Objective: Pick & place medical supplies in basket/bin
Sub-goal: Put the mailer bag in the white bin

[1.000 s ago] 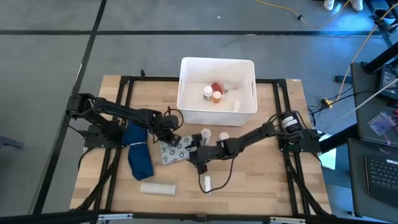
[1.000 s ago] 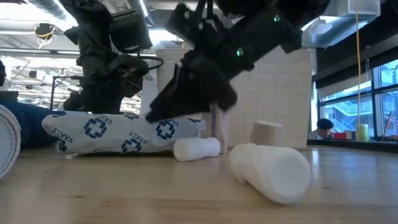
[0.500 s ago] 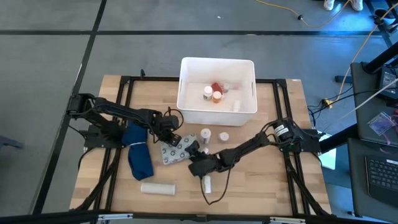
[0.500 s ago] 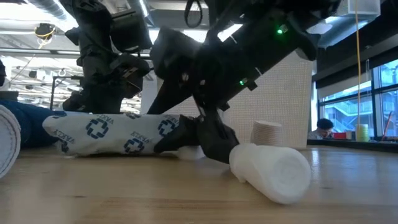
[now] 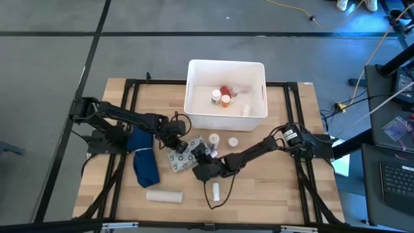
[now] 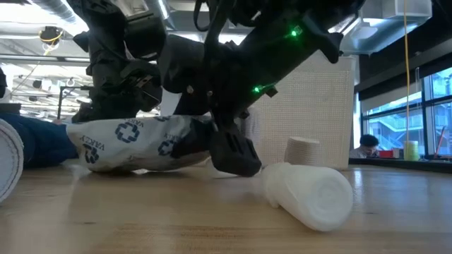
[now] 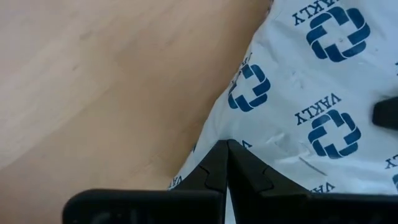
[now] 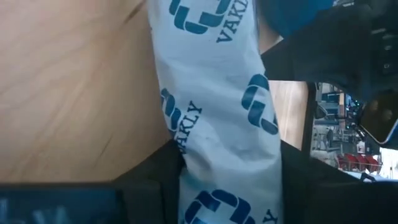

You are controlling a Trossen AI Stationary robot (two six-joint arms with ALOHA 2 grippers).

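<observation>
The packet (image 5: 183, 155), white-grey with blue cross logos, lies on the wood between both grippers. My left gripper (image 5: 176, 143) is shut at its far-left edge. My right gripper (image 5: 197, 167) is closing around its near-right end. The white tub (image 5: 226, 63) stands at the far edge and holds a red-orange bottle (image 5: 224, 90) and white bottles. A white tube (image 5: 215, 191), a white roll (image 5: 163, 195) and two small white bottles (image 5: 213, 139) lie on the table. My left gripper (image 7: 226, 149) meets the packet's edge (image 7: 214, 134) with fingertips closed together, slanting down from the table's left; the fingers hide how much lies between them. My right gripper (image 8: 225, 158) has the packet's narrow end (image 8: 217, 143) between its two fingers (image 8: 158, 165), which lie across it. It comes slanting down from the right. That end is bunched and raised (image 6: 187, 137).
A dark blue cloth (image 5: 143, 158) lies left of the packet under the left arm. A cable trails from the right arm near the tube. The black frame rails run along the table's sides. Bare wood shows at the near right (image 5: 272, 194).
My right gripper has come down and moved slightly toward the table's far edge, closing around the packet's near-right end. The packet, flat and long before, is now bunched shorter, with that end pushed up and toward the left; its far-left edge has stayed at my left gripper.
</observation>
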